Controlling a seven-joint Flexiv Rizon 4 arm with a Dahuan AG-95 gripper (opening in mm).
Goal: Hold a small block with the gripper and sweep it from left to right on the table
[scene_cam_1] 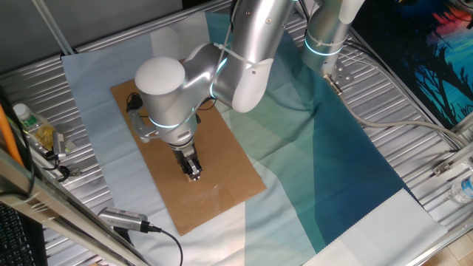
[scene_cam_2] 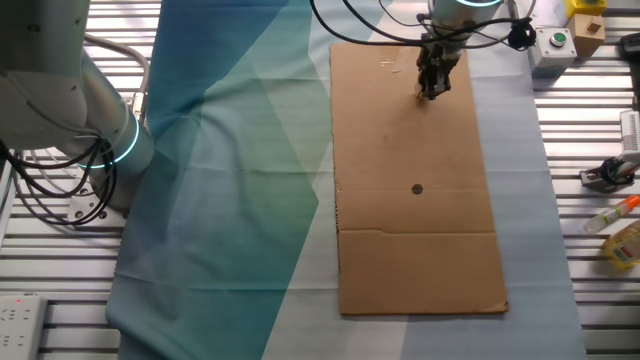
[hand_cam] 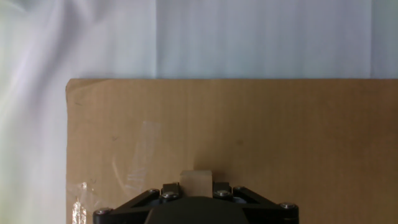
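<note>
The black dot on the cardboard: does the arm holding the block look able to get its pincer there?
Probably yes: the pincer, shut on the small block, stands over the same cardboard sheet, and bare cardboard lies between it and the black dot.

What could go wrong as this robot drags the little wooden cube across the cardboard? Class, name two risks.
1. The tiny light-tan wooden cube sits only at the tips of the small dark two-fingered gripper; friction against the brown rectangular cardboard sheet might twist it loose.
2. The cardboard appears to lie loose on the pale cloth, so pressing while sweeping may shift the sheet itself.
</note>
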